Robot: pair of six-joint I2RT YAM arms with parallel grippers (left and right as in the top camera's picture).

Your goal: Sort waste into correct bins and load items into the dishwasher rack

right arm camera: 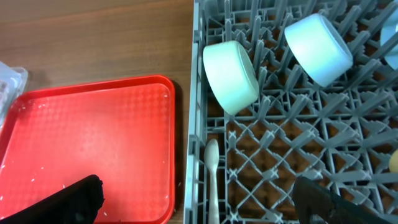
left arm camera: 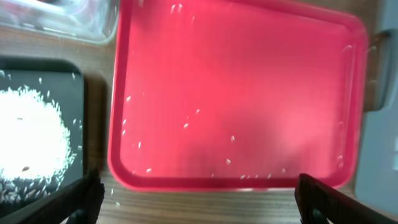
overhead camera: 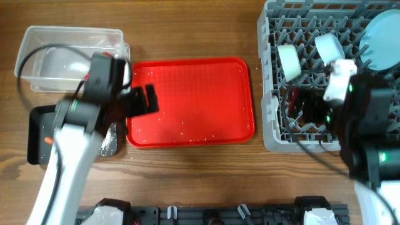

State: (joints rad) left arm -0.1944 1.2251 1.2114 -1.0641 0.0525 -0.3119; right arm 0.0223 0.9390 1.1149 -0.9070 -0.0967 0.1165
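My left gripper (overhead camera: 142,100) is open and empty over the left edge of the red tray (overhead camera: 194,100); in the left wrist view its fingers (left arm camera: 199,205) straddle the tray's near rim. White rice grains (left arm camera: 31,137) lie heaped in the black tray (left arm camera: 78,87), and a few lie scattered on the red tray (left arm camera: 186,124). My right gripper (right arm camera: 199,205) is open and empty above the left edge of the dishwasher rack (right arm camera: 199,93). The rack holds the pale green bowl (right arm camera: 230,74), the white-blue bowl (right arm camera: 317,46), the white spoon (right arm camera: 212,180), the pale blue plate (overhead camera: 382,40) and an edge of the yellow cup (right arm camera: 393,160). The wrapper is hidden; the carrot shows in the black tray.
The clear tub (overhead camera: 69,56) stands at the back left, behind the black tray (overhead camera: 34,125), which my left arm partly covers. The red tray (right arm camera: 93,143) lies between the bins and the rack (overhead camera: 275,75). A black rail runs along the table's front edge.
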